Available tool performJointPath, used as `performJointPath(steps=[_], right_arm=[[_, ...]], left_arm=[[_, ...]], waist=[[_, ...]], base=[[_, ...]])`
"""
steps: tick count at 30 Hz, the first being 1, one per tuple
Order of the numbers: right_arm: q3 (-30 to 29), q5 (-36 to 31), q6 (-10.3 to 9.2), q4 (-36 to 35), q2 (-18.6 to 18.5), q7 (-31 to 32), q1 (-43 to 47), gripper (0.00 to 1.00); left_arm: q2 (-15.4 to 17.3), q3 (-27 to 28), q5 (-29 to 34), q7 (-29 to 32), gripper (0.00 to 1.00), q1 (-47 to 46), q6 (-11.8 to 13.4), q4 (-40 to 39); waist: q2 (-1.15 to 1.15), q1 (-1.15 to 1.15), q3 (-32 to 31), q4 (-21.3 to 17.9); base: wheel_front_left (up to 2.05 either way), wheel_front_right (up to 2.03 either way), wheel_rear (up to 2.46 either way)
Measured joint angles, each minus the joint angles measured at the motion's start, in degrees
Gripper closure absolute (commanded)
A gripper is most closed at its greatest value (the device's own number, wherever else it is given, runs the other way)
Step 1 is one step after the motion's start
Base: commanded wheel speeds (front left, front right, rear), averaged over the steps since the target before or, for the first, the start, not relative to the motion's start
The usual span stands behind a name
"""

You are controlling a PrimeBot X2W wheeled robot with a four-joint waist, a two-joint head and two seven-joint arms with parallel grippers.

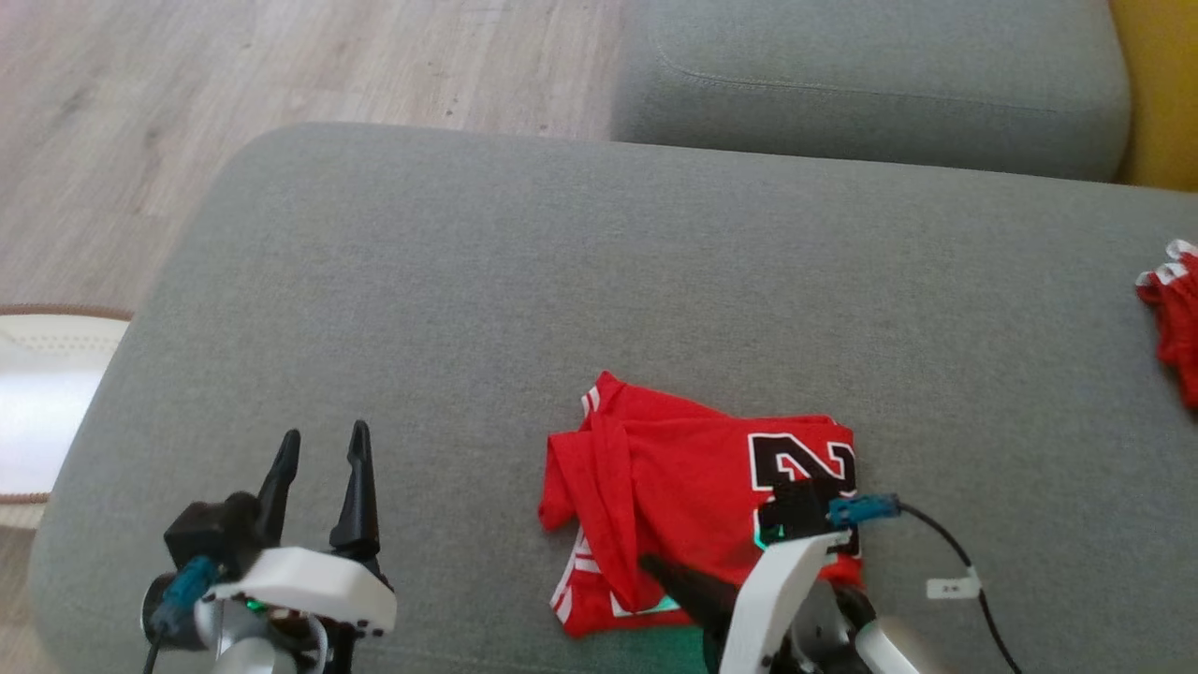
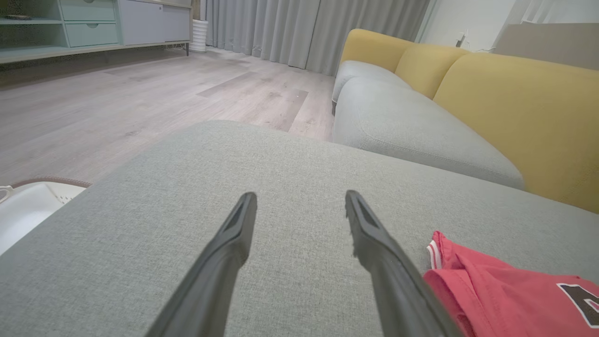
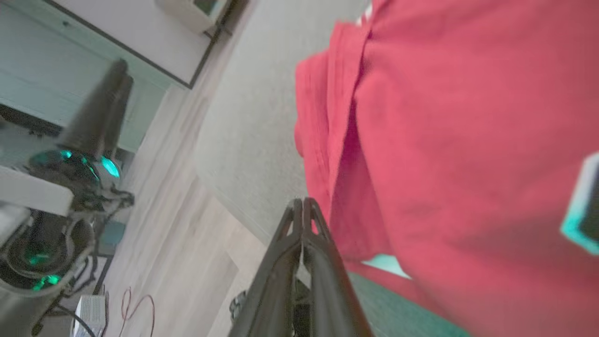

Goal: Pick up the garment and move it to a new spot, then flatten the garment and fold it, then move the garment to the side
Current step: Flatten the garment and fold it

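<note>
Grey woven fabric covers the broad sofa seat (image 1: 562, 281) that carries the work. A second grey seat (image 1: 870, 75) lies beyond it, with yellow back cushions (image 2: 514, 103) along the far side. Pale wooden floor (image 1: 281, 65) lies to the left.

The garment (image 1: 674, 477), a red jersey with a black-and-white numeral, lies folded into a compact, roughly square stack on the seat. It sits close to the near edge and right of centre.

The left tool (image 1: 323, 440) is above bare seat fabric, well to the left of the garment, with its two dark fingers spread wide and nothing between them. The right tool (image 3: 303, 202) is closed, its fingertips pressed together at the near-left edge of the garment.

A second piece of red cloth (image 1: 1175, 318) lies at the far right edge of the seat, well apart from the stack.
</note>
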Motion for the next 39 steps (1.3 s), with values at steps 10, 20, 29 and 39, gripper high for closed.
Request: performJointPath(steps=[10, 20, 29, 39], right_arm=[[-3.58, 0.41, 0.0, -6.39, -5.94, -15.19, -4.05, 0.06], [-15.28, -8.83, 0.0, -9.82, -10.79, -25.36, -6.68, 0.0], [-24.41, -20.16, 0.0, -8.91, -10.67, -31.65, -3.77, 0.0], [-28.24, -30.39, 0.0, -4.19, -8.58, -37.02, 0.25, 0.0]], left_arm=[[-0.57, 0.97, 0.71, 0.0, 0.0, -0.02, -0.31, -1.56], [-0.74, 2.66, 1.74, 0.0, 0.0, -0.01, -0.47, -2.94], [-0.99, 4.3, 2.32, 0.0, 0.0, -0.02, -1.57, -3.24], [-2.36, 6.9, 4.91, 0.0, 0.0, 0.07, -3.05, -3.71]], waist=[[0.0, 0.0, -0.27, -4.39], [0.0, 0.0, -0.64, -9.8], [0.0, 0.0, -0.67, -12.95], [0.0, 0.0, -0.56, -13.68]], base=[[0.0, 0.0, 0.0], [0.0, 0.0, 0.0], [0.0, 0.0, 0.0], [0.0, 0.0, 0.0]])
